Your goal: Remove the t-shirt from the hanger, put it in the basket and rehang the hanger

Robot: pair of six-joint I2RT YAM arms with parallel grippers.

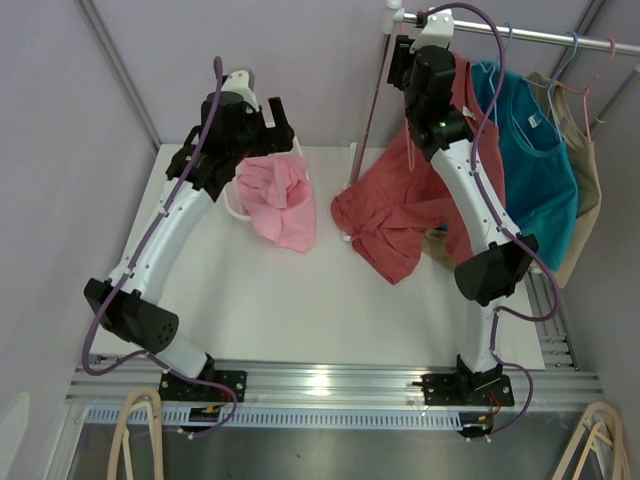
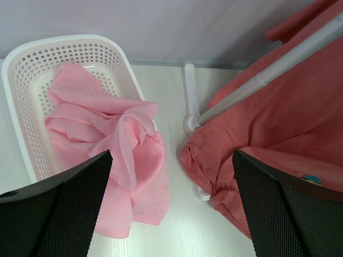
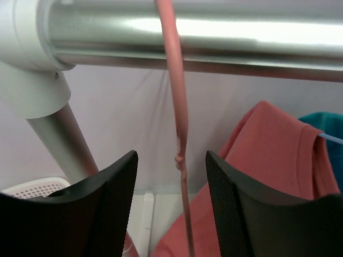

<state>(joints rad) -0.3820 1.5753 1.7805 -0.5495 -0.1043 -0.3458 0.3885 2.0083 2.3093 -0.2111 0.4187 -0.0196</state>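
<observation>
A red t-shirt [image 1: 400, 215] is off the thin pink hanger [image 3: 179, 107] on the rail, and its lower part is heaped on the white table. My right gripper [image 1: 405, 60] is raised just under the rail [image 3: 214, 32]. It is open [image 3: 171, 155], with the hanger's wire neck between its fingers, not touching them. The red shirt's shoulder [image 3: 268, 155] shows behind. My left gripper [image 1: 268, 120] is open and empty [image 2: 171, 155], above the table between a pink shirt [image 2: 102, 134] and the red shirt's heap [image 2: 278, 123].
The pink shirt [image 1: 280, 195] spills out of a white perforated basket [image 2: 21, 59] at the back left. The rack's pole [image 2: 268, 77] and white foot [image 2: 188, 96] stand beside the red heap. A teal shirt [image 1: 530, 160] and a beige garment [image 1: 582, 150] hang further right.
</observation>
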